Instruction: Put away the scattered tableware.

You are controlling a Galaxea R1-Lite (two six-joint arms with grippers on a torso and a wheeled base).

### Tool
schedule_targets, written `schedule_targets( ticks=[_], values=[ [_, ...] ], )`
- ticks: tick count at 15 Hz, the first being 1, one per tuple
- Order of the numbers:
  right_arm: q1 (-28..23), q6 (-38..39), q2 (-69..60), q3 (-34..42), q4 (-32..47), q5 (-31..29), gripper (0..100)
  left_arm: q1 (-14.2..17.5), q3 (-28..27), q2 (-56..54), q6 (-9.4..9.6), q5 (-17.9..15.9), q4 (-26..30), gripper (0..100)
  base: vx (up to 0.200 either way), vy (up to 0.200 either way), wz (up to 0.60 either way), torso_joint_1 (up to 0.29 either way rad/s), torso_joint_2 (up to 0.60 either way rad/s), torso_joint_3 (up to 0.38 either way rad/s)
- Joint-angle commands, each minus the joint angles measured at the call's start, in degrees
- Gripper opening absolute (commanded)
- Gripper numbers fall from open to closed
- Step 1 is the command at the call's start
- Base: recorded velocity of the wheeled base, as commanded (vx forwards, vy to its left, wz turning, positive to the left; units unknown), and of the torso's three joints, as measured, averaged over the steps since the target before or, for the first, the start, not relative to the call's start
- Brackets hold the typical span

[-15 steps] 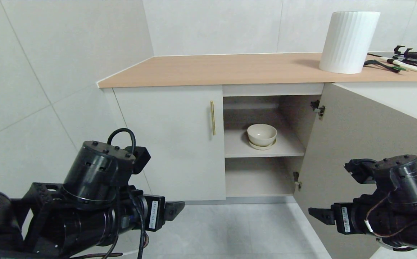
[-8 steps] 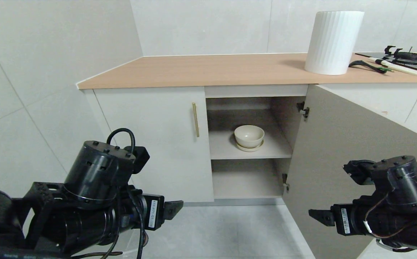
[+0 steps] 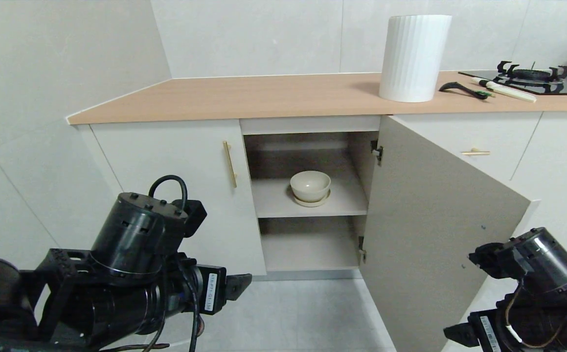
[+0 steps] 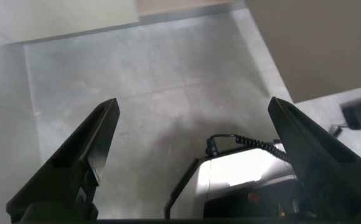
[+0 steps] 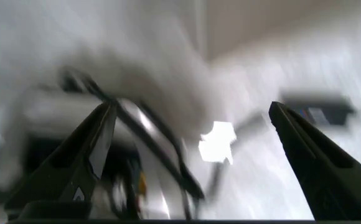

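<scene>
A cream bowl (image 3: 310,183) sits on a small cream plate (image 3: 318,201) on the upper shelf (image 3: 273,203) of the open cabinet. My left gripper (image 3: 240,286) hangs low at the left, well short of the cabinet, over the grey floor. In the left wrist view, the left gripper (image 4: 193,106) is open with nothing between its fingers. My right gripper (image 3: 455,335) is low at the right, in front of the open door (image 3: 430,215). In the right wrist view, the right gripper (image 5: 193,109) is open and holds nothing.
On the wooden counter (image 3: 244,95) stand a tall white ribbed cylinder (image 3: 413,57), a black utensil (image 3: 462,89) and a pale-handled tool (image 3: 506,90), beside a hob (image 3: 532,77). The left cabinet door (image 3: 175,186) is shut. The lower shelf (image 3: 307,249) is bare.
The camera has turned right, so the cabinet and counter have slid left in the picture. My right arm has dropped lower in the view. The left arm holds its place.
</scene>
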Motion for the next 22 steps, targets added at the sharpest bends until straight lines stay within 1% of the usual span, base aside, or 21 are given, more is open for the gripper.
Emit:
schedule_targets(
  ticks=[1, 2, 3, 4, 7, 8, 9, 10, 11, 12, 14, 17, 18, 19, 20, 22],
  values=[
    [-1.6, -0.3, -1.2, -3.7, 4.9, -0.4, 100, 0.1, 0.0, -0.1, -0.04, 0.1, 0.0, 100, 0.0, 0.0, 0.0, 0.0, 0.0, 0.0],
    [-4.2, -1.1, -1.9, -6.4, 10.7, -0.9, 100, 0.1, 0.0, -0.1, -0.04, 0.1, 0.0, 100, 0.0, 0.0, 0.0, 0.0, 0.0, 0.0],
    [-7.7, -2.5, -1.8, -8.3, 14.1, -2.4, 100, 0.1, 0.0, -0.1, -0.04, 0.1, 0.0, 100, 0.0, 0.0, 0.0, 0.0, 0.0, 0.0],
    [-11.8, -3.9, -1.9, -9.4, 14.6, -3.7, 100, 0.1, 0.0, -0.2, -0.04, 0.1, 0.0, 100, 0.0, 0.0, 0.0, 0.0, 0.0, 0.0],
    [-22.9, -8.7, -3.6, -12.3, 14.5, -3.3, 100, 0.1, 0.0, 0.0, -0.04, 0.1, 0.0, 100, 0.0, 0.0, 0.0, 0.0, 0.0, 0.0],
    [-23.6, -10.4, -5.1, -12.5, 14.9, -1.6, 100, 0.1, -0.1, 0.1, -0.04, 0.1, 0.0, 100, 0.0, 0.0, 0.0, 0.0, 0.0, 0.0],
    [-23.6, -12.4, -6.9, -12.1, 16.3, 1.5, 100, 0.1, -0.1, 0.2, -0.04, 0.1, 0.0, 100, 0.0, 0.0, 0.0, 0.0, 0.0, 0.0],
    [-23.3, -16.3, -8.3, -12.0, 20.9, 4.1, 100, 0.1, -0.1, 0.2, -0.04, 0.1, 0.0, 100, 0.0, 0.0, 0.0, 0.0, 0.0, 0.0],
    [-23.3, -18.5, -8.4, -12.2, 22.7, 4.4, 100, 0.1, -0.1, 0.1, -0.04, 0.1, 0.0, 100, 0.0, 0.0, 0.0, 0.0, 0.0, 0.0],
    [-23.5, -18.4, -8.2, -12.2, 22.4, 4.3, 100, 0.1, -0.2, 0.0, -0.04, 0.1, 0.0, 100, 0.0, 0.0, 0.0, 0.0, 0.0, 0.0],
    [-27.8, -18.3, -7.6, -13.4, 20.7, 4.2, 100, 0.1, -0.2, -0.2, -0.04, 0.1, 0.0, 100, 0.0, 0.0, 0.0, 0.0, 0.0, 0.0],
    [-31.8, -17.8, -6.6, -15.6, 18.4, 4.3, 100, 0.1, -0.2, -0.4, -0.04, 0.1, 0.0, 100, 0.0, 0.0, 0.0, 0.0, 0.0, 0.0],
    [-33.6, -16.3, -5.2, -15.5, 14.5, 4.3, 100, 0.1, -0.2, -0.5, -0.04, 0.1, 0.0, 100, 0.0, 0.0, 0.0, 0.0, 0.0, 0.0],
    [-33.9, -14.8, -4.2, -15.6, 12.3, 4.3, 100, 0.1, -0.2, -0.6, -0.04, 0.1, 0.0, 100, 0.0, 0.0, 0.0, 0.0, 0.0, 0.0],
    [-34.0, -10.1, -1.3, -15.6, 7.7, 4.3, 100, 0.1, -0.2, -0.5, -0.04, 0.1, 0.0, 100, 0.0, 0.0, 0.0, 0.0, 0.0, 0.0],
    [-33.9, -5.1, 2.6, -15.6, 2.1, 4.3, 100, 0.1, -0.2, -0.6, -0.04, 0.1, -0.2, 100, 0.0, 0.0, 0.0, 0.0, 0.0, 0.0]
  ],
)
